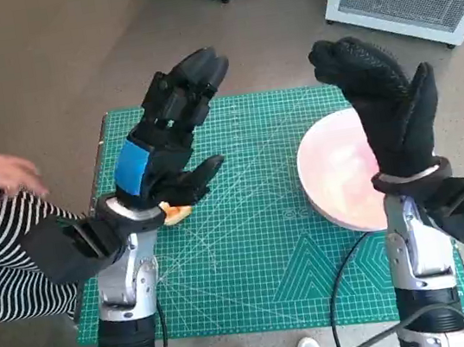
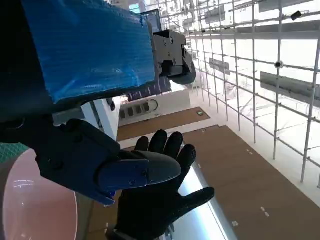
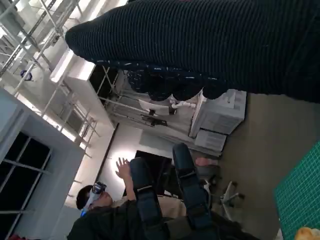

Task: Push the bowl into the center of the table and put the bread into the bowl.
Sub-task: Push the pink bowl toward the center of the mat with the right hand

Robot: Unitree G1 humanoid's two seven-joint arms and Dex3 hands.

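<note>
Both hands are hovering raised and unclenched above the green gridded cutting mat (image 1: 252, 249): the blue-taped black left hand (image 1: 166, 140) over the small golden bread piece (image 1: 175, 212), the black knitted right hand (image 1: 384, 107) over the shallow round pink bowl (image 1: 336, 171), at the mat's right edge.

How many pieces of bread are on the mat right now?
1. The bread lies on the green mat near its left edge, mostly covered by the raised left hand; more could be hidden beneath that hand.
</note>
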